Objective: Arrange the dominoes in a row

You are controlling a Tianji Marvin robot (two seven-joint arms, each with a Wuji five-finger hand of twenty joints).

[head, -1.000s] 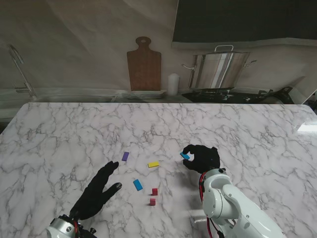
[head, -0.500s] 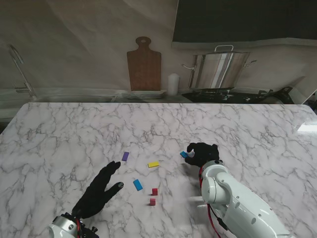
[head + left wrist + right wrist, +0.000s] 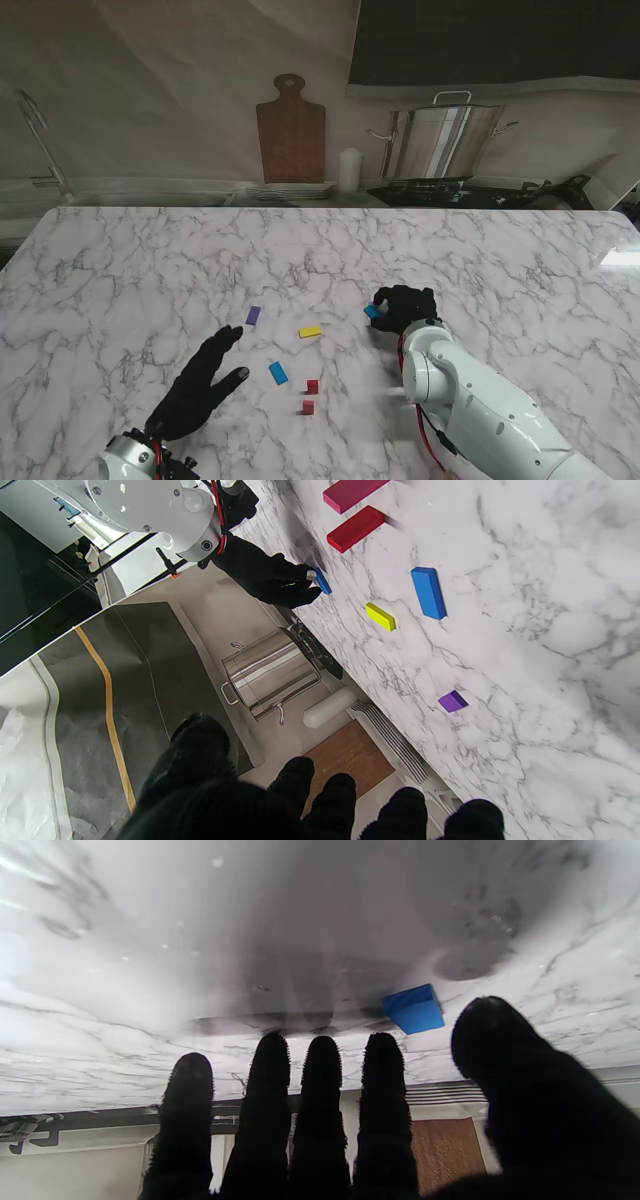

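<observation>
On the white marble bench (image 3: 140,270) several small coloured domino blocks are scattered, not yet in a row. A light blue domino (image 3: 373,311) is found at the fingertips of the right hand (image 3: 405,306), at the right of the group. In the right wrist view the same light blue domino (image 3: 414,1008) is seen between the thumb and the index finger, close to the bench surface; whether it is gripped or only touched cannot be told, and the four fingers (image 3: 320,1080) are held straight and slightly apart. It is judged that the block is being set down or adjusted there.

The left hand (image 3: 200,385) hovers at the near left with fingers spread and nothing held, probably kept out of the way. Between the hands lie a purple domino (image 3: 253,315), a yellow domino (image 3: 310,330), a darker blue domino (image 3: 278,373) and two red dominoes (image 3: 310,396), at various angles and each apart from the others.
</observation>
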